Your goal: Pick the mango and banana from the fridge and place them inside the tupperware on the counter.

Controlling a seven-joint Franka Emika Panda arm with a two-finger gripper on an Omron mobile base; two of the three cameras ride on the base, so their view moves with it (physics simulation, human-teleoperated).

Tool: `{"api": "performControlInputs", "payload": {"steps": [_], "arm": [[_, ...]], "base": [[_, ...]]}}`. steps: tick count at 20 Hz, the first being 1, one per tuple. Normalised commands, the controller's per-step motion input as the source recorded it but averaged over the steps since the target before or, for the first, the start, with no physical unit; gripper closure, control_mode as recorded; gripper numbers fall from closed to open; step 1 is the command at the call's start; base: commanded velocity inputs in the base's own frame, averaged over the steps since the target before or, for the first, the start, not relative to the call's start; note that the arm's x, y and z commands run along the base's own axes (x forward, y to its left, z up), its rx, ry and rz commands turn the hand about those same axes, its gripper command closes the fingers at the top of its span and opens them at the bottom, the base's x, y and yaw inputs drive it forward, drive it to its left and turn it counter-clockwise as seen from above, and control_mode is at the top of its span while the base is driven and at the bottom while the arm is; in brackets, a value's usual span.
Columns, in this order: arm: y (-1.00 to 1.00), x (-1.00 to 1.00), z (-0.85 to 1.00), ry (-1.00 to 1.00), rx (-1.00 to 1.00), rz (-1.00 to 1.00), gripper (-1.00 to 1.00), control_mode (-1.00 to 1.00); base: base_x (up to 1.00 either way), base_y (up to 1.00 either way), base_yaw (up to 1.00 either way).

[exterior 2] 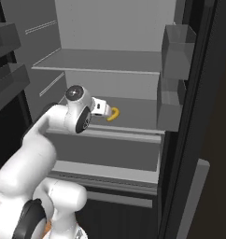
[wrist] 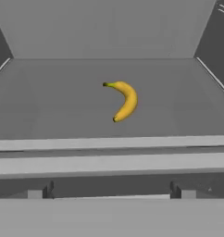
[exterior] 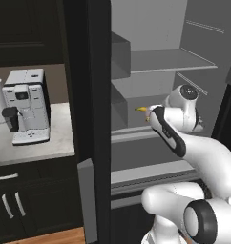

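One banana (wrist: 125, 100) lies alone on a shelf in the open fridge (exterior 2: 110, 60), gripper (exterior 2: 104, 108) still short of it w/ finger spread unreadable, coffee machine (exterior: 26, 106) on counter (exterior: 34, 145).

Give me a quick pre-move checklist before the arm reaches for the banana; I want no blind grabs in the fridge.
1. Fridge door open: ok.
2. Banana lying free on the shelf, nothing touching it: ok.
3. Banana roughly centred ahead in the hand view: ok.
4. Path over the shelf's front edge unobstructed: ok.
5. Gripper open wide enough: cannot tell, fingers not visible.
6. Mango located: cannot tell.
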Motion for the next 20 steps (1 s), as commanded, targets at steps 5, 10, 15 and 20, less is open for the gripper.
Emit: {"api": "performControlInputs", "payload": {"steps": [5, 10, 15, 20], "arm": [[-0.06, 0.4, -0.33, 0.02, 0.0, 0.0, -1.0, -1.0], [-0.07, 0.38, -0.22, 0.0, 0.0, 0.0, -1.0, -1.0], [-0.15, 0.32, -0.13, 0.0, 0.0, 0.0, -1.0, -1.0], [-0.17, 0.32, -0.21, 0.01, 0.0, -0.01, -1.0, -1.0]], "base": [[0.0, 0.0, 0.0], [0.0, 0.0, 0.0], [0.0, 0.0, 0.0], [0.0, 0.0, 0.0]]}}
